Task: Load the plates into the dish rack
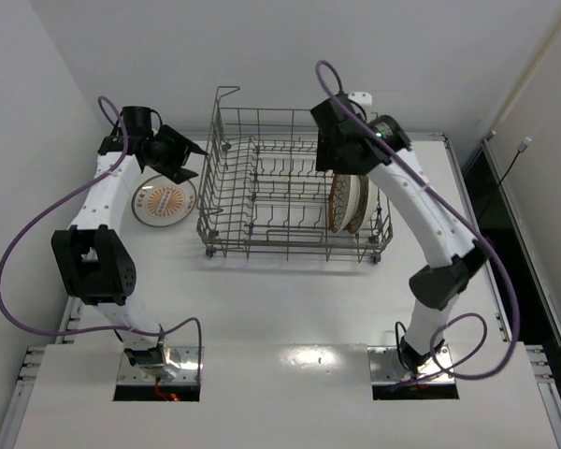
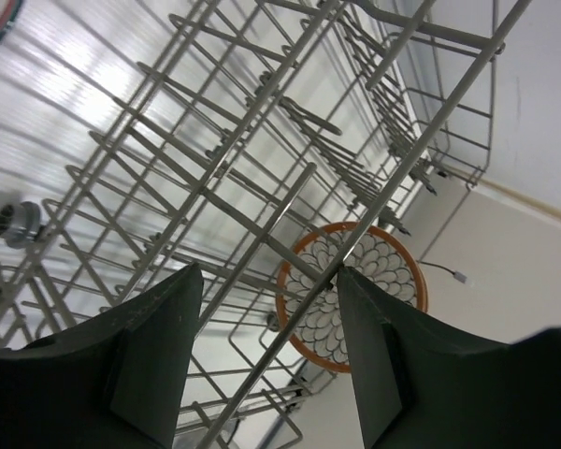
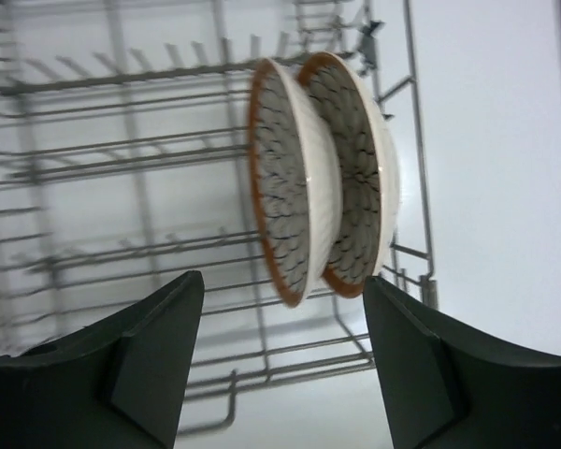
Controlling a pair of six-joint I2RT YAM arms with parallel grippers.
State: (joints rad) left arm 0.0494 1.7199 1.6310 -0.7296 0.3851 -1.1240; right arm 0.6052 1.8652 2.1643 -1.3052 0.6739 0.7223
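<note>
Plates with brown rims (image 3: 285, 182), two of them, stand on edge close together among the tines at the right end of the dish rack (image 1: 280, 245) (their scale-patterned faces turned the same way; whether they touch cannot be told). The third plate (image 1: 165, 201), white with an orange centre, lies flat on the tabletop (image 1: 290, 309) just left of the rack, outside it. The right end effector (image 3: 282, 299) hovers over the racked pair, its fingers spread wide with nothing between them. The left end effector (image 2: 266, 281) is likewise wide and empty, near the rack's left wall and by the far edge of the lying plate; its camera looks through the wires at one racked plate.
</note>
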